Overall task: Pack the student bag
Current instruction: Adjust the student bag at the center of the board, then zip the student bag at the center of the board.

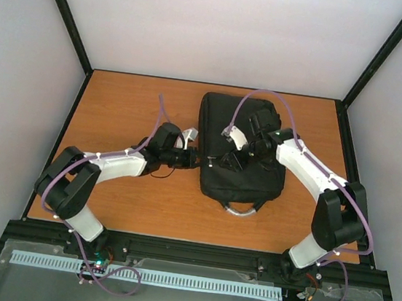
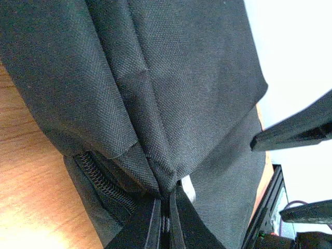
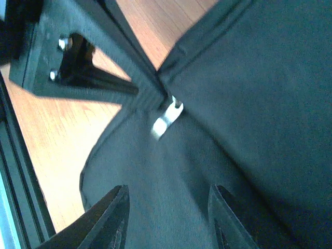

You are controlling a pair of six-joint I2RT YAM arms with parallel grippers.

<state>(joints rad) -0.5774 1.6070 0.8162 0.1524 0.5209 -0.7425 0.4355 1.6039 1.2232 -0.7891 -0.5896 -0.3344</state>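
The student bag (image 1: 256, 179), large and black, lies flat in the middle of the table, with its grey loop handle (image 1: 241, 210) at the near end. My left gripper (image 1: 198, 157) is at the bag's left edge. In the left wrist view it (image 2: 166, 207) is shut on a raised fold of the bag's fabric (image 2: 181, 78), beside a zip (image 2: 98, 179) and a silver zip pull (image 2: 188, 189). My right gripper (image 1: 229, 158) hovers over the bag's left part. In the right wrist view it (image 3: 168, 223) is open and empty above the fabric (image 3: 249, 104), a short way from the silver pull (image 3: 166, 118).
The wooden table (image 1: 126, 104) is enclosed by black frame posts (image 1: 64, 9) and white walls. A black rail (image 1: 196, 251) runs along the near edge. The left gripper's body (image 3: 78, 57) fills the upper left of the right wrist view.
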